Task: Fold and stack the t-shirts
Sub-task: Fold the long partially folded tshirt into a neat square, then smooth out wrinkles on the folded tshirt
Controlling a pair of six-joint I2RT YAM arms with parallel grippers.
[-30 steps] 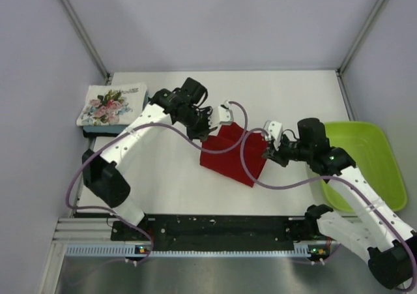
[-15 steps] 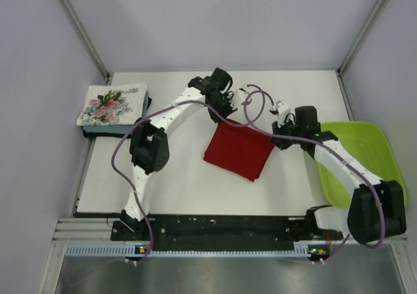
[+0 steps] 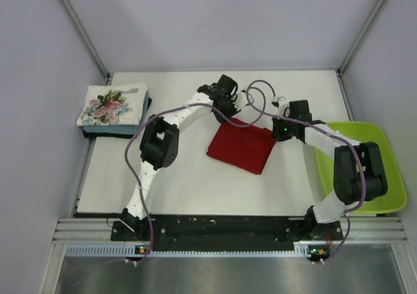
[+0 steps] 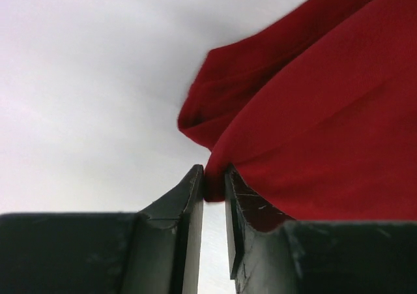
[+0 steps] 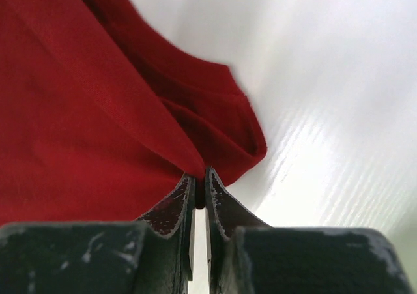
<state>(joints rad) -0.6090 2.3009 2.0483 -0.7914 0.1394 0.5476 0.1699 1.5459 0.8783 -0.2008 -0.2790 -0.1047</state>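
White bench (image 3: 169, 176) and pale walls frame what we see, with both arms stretched toward the far side. We find the left end effector (image 4: 214, 176) narrow, a small fold of the red t-shirt (image 3: 241, 147) caught between its tips at the cloth's far left corner. The right end effector (image 5: 199, 180) is almost closed, pinching the far right corner of the same shirt. We see the shirt folded into a rough, slightly skewed square at mid-bench. At the far left edge we note the floral t-shirt (image 3: 112, 105) on top of a stack, with a light blue t-shirt (image 3: 98, 130) under it. On the right sits a lime-green tray (image 3: 381, 157), its left rim crossed by the right arm.
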